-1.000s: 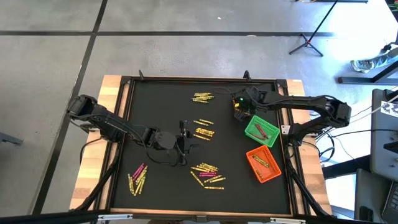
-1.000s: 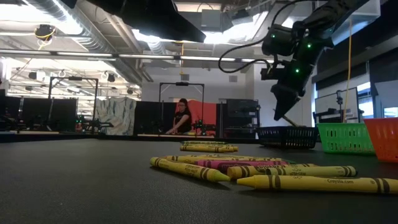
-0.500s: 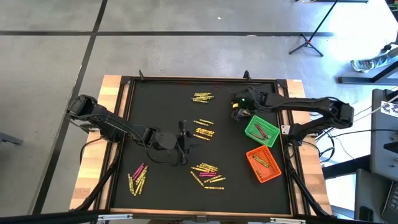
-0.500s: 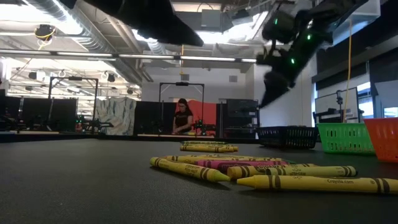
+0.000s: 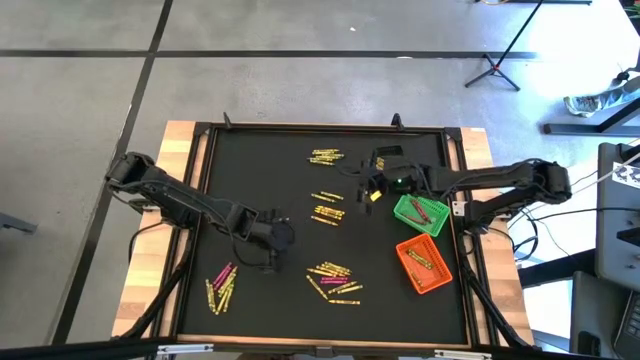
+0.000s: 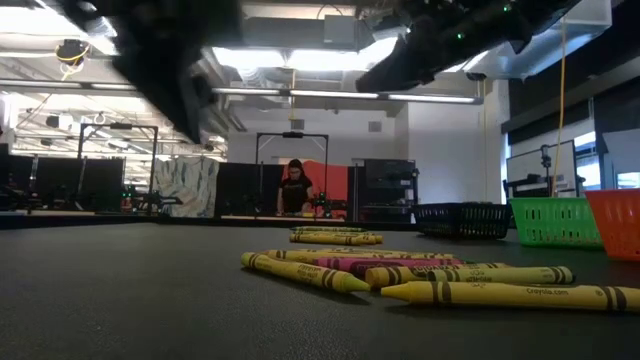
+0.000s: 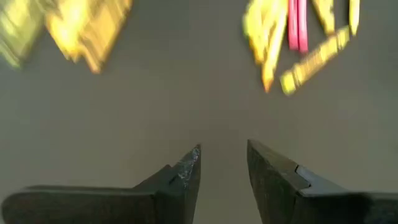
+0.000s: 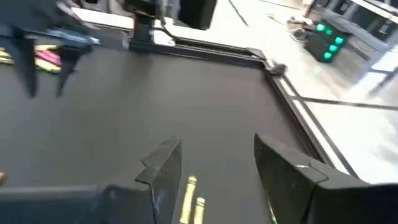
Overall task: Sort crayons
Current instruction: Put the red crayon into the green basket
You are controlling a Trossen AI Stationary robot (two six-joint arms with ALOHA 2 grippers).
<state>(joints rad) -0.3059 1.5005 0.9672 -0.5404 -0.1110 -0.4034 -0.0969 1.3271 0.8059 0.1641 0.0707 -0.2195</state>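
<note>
Crayons lie in loose groups on the black mat: yellow ones at the far middle (image 5: 325,156), two groups at the centre (image 5: 328,212), a yellow and pink group nearer (image 5: 335,278), and another at the near left (image 5: 220,288). My left gripper (image 5: 277,237) hangs open over bare mat left of centre, with nothing between its fingers (image 7: 224,152). Right of the centre groups my right gripper (image 5: 363,186) is open above the mat (image 8: 214,149). Two yellow crayons (image 8: 193,194) lie on the mat below it.
A green bin (image 5: 420,212) and an orange bin (image 5: 424,265), both holding crayons, stand along the right edge. A black bin (image 6: 463,220) stands beside the green one. A raised frame (image 5: 320,128) rims the mat. A person sits in the room behind.
My right gripper has risen, tipped up and gone toward the table's left edge, away from the bins. My left gripper has drawn back toward the left and near edges and turned, so that it now points down at the mat. The crayons have stayed where they were.
</note>
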